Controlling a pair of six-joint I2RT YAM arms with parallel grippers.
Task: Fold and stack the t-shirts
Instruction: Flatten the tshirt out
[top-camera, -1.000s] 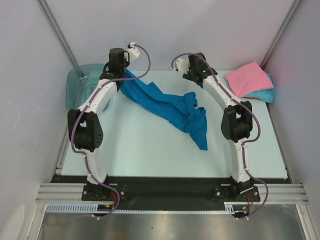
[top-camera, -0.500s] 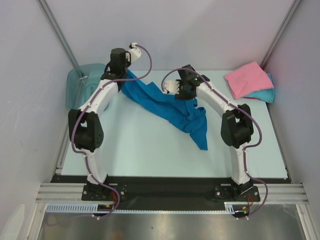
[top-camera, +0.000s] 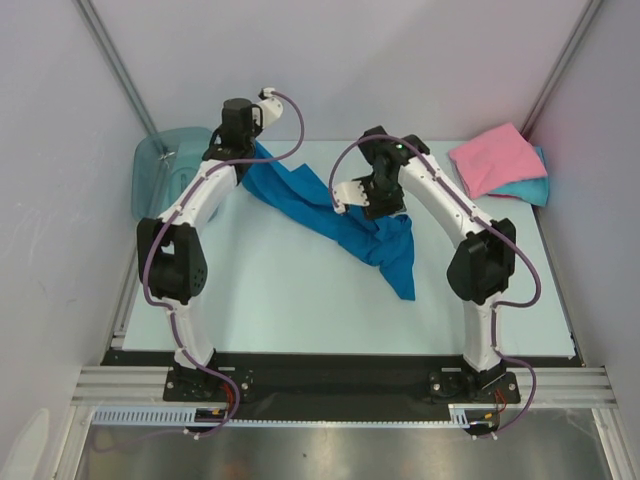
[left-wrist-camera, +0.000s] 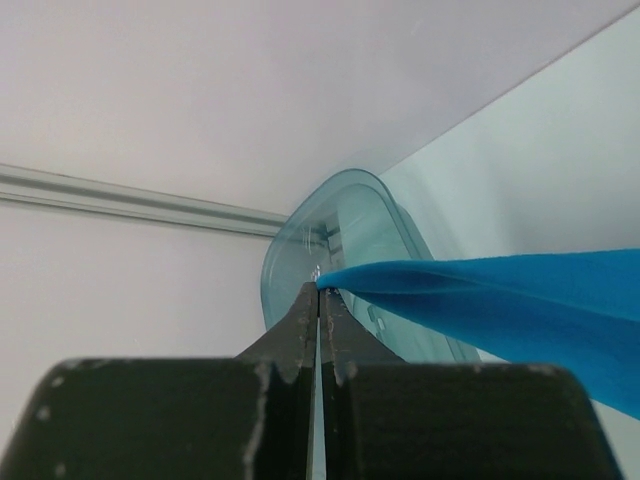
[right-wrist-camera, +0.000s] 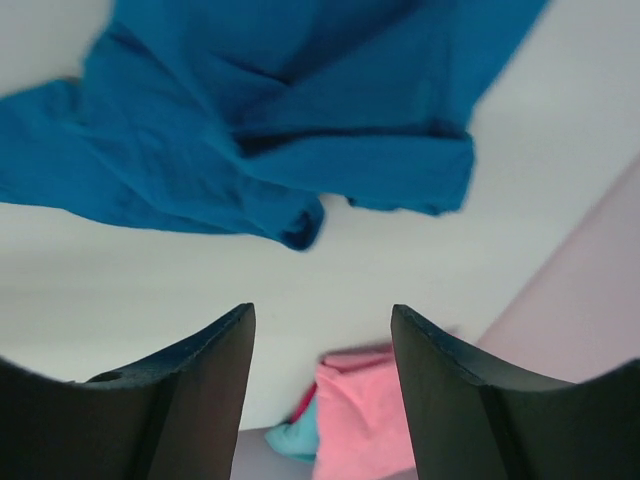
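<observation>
Item: deep blue t-shirt (top-camera: 320, 205), crumpled, strung across the bench (top-camera: 280, 290) between two arms.
Top view: shirt runs from far left to mid-bench. The teal bin (top-camera: 160, 175) is just beside its left end. The pink t-shirt (top-camera: 490, 155) lies folded atop the turquoise t-shirt (top-camera: 530, 190) in the far right corner, well apart. Left wrist view: left pincer (left-wrist-camera: 320, 292) pressed together on a shirt edge, bin behind. Right wrist view: right pincer (right-wrist-camera: 321, 315) spread, over the shirt's bunched end.
</observation>
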